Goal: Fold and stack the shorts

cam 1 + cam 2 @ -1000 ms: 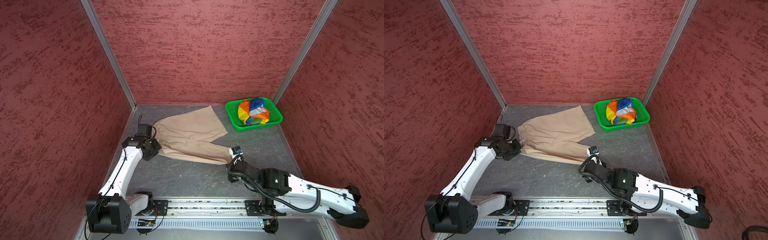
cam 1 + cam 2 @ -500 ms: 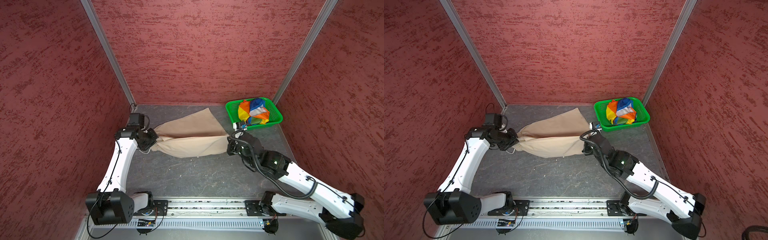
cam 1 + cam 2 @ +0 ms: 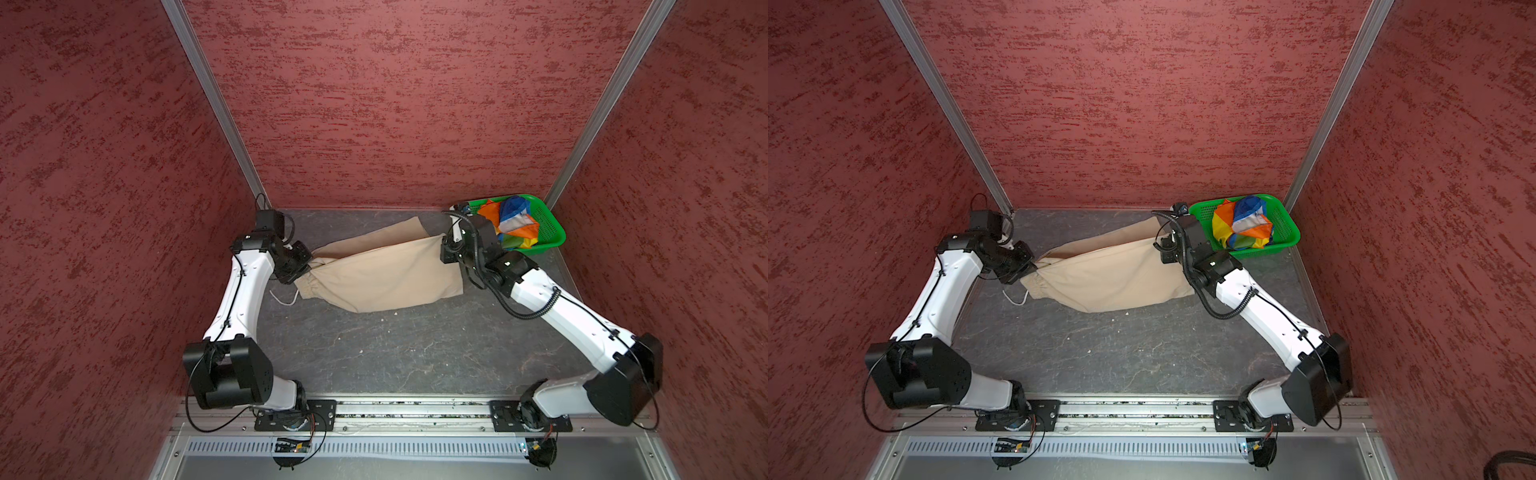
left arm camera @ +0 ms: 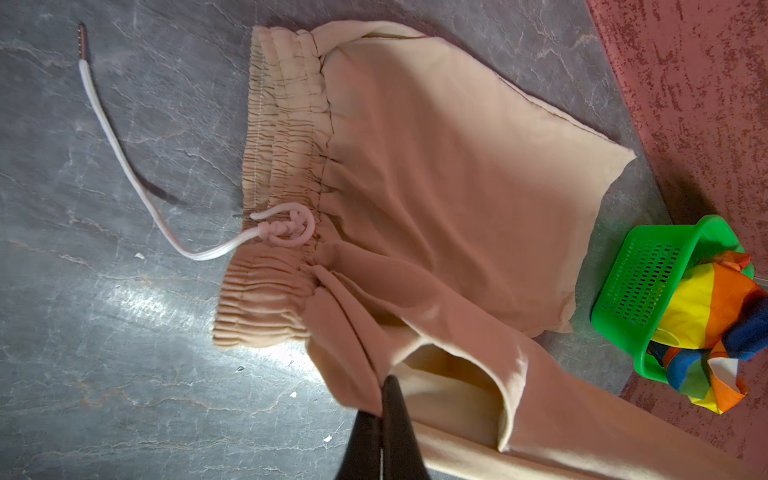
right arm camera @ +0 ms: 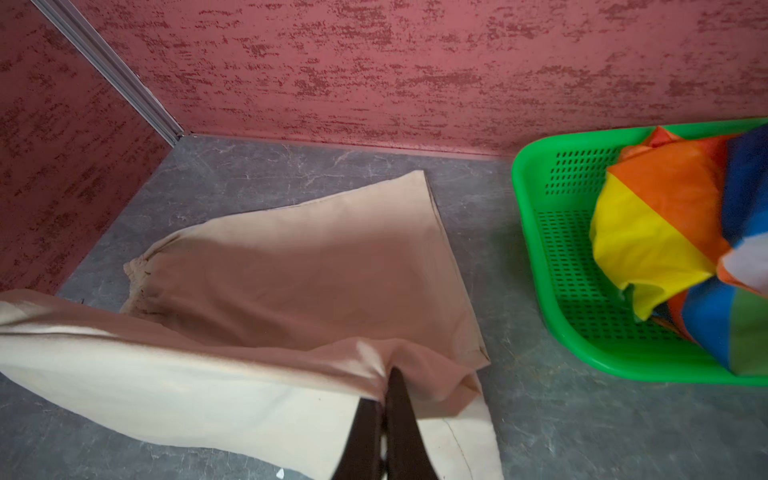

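Left pincer [image 3: 308, 266] is clamped on the waistband end of the plain beige cotton shorts [image 3: 382, 276], right pincer [image 3: 445, 249] on their leg hem. One half is lifted between them, the other lies on the grey table [image 3: 395, 353]. Shiny rainbow-striped shorts [image 3: 515, 220] sit crumpled in the green perforated plastic basket [image 3: 555, 237] in the far right corner.

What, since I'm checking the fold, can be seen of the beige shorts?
The beige shorts are plain, matte, cotton-like cloth with a gathered elastic waistband and a knotted white drawstring, one end trailing on the grey table. One leg lies flat; the other is lifted, stretched between the left gripper, shut on cloth by the waistband, and the right gripper, shut on its hem end.
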Controlling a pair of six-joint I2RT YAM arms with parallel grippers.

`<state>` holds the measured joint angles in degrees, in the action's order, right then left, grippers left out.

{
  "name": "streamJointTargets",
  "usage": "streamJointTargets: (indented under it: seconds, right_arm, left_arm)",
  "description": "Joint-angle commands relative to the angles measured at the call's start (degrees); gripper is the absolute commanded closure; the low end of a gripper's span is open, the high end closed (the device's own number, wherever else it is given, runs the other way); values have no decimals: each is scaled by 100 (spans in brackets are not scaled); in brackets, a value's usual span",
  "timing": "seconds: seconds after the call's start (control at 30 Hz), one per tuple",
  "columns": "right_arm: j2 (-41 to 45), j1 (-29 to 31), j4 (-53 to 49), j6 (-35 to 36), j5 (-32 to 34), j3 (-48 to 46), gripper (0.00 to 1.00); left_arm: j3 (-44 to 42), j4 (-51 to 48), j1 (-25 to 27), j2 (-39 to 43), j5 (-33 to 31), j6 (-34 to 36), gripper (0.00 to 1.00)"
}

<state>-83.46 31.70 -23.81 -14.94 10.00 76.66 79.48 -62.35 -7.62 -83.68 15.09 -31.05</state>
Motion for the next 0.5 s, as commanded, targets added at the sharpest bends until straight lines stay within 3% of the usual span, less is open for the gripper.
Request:
streamJointTargets:
  seconds: [0.0, 0.33, 0.47]
  right_arm:
    - [-397, -458, 441, 241, 112, 537, 100]
    - [-1904, -889, 650, 312, -215, 1561, 100]
    - [-2401, -973, 850, 173, -195, 1917, 100]
  left_arm:
    - [8, 205, -393, -103, -442, -5, 100]
    - [384, 673, -743, -754, 363, -84, 100]
    - [601, 729, -751, -1047, 389, -112, 100]
